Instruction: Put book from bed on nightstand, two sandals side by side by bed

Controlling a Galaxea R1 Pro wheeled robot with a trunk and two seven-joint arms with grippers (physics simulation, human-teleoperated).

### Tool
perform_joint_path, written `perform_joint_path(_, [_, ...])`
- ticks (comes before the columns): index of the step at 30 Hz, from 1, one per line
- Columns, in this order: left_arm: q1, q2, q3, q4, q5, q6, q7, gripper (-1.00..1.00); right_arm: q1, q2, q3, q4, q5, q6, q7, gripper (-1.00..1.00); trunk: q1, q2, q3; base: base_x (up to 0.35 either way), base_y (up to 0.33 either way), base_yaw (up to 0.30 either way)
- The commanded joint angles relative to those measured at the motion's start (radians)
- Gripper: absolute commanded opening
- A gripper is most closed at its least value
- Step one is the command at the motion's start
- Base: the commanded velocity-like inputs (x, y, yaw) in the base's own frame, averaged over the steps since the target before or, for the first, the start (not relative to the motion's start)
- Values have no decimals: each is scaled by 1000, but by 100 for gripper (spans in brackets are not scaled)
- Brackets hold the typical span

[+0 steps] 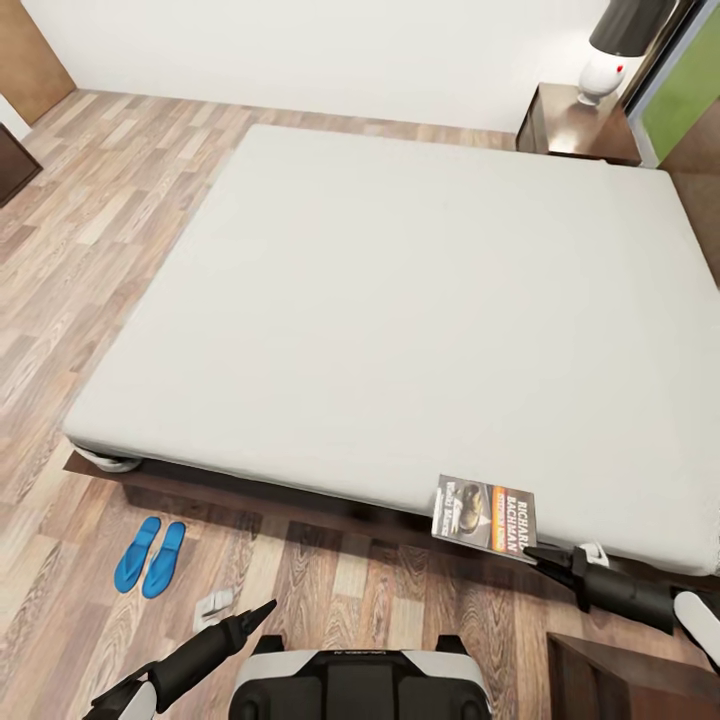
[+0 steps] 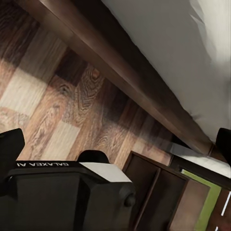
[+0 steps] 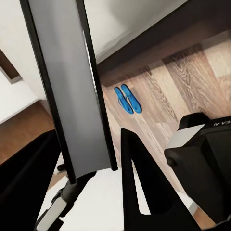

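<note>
At the bottom of the head view, the left gripper (image 1: 262, 610) hangs over the wood floor (image 1: 330, 585) at lower left, its dark fingers spread wide apart with nothing between them, so it is open and empty. At lower right the right gripper (image 1: 532, 552) reaches to the near edge of the bed (image 1: 400, 300), its tip touching the lower corner of the book (image 1: 484, 517). In the right wrist view the book (image 3: 72, 91) shows edge-on as a long pale slab standing between the two dark fingers (image 3: 139, 178), which close on it.

The book sits at the bed's near edge, lower right of the frame, overhanging the mattress rim. The sandals (image 1: 150, 557) lie on the floor at lower left, side by side and almost touching, just beside the bed's near left corner. A small pale object (image 1: 214, 604) lies on the floor near them.

Far off at upper right, the nightstand (image 1: 570, 125) stands by the bed's far corner, a white lamp (image 1: 603, 70) on its surface.
</note>
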Motion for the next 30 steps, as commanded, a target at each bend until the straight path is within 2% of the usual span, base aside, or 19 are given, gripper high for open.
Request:
perform_joint_path(1, [0,1,-4,0,11,9,-1,100,-1,-2,2,1,-2,3,2,-100,-4,7,3,0,0,0])
perform_joint_path(23, [0,1,-4,0,11,9,1,100,-1,-4,3,9,-2,2,1,-100,-88,161,72,0,0,0])
perform_joint_path(30, [0,1,-4,1,11,9,3,100,-1,3,5,10,-1,-16,-1,-100,-115,210,94,0,0,0])
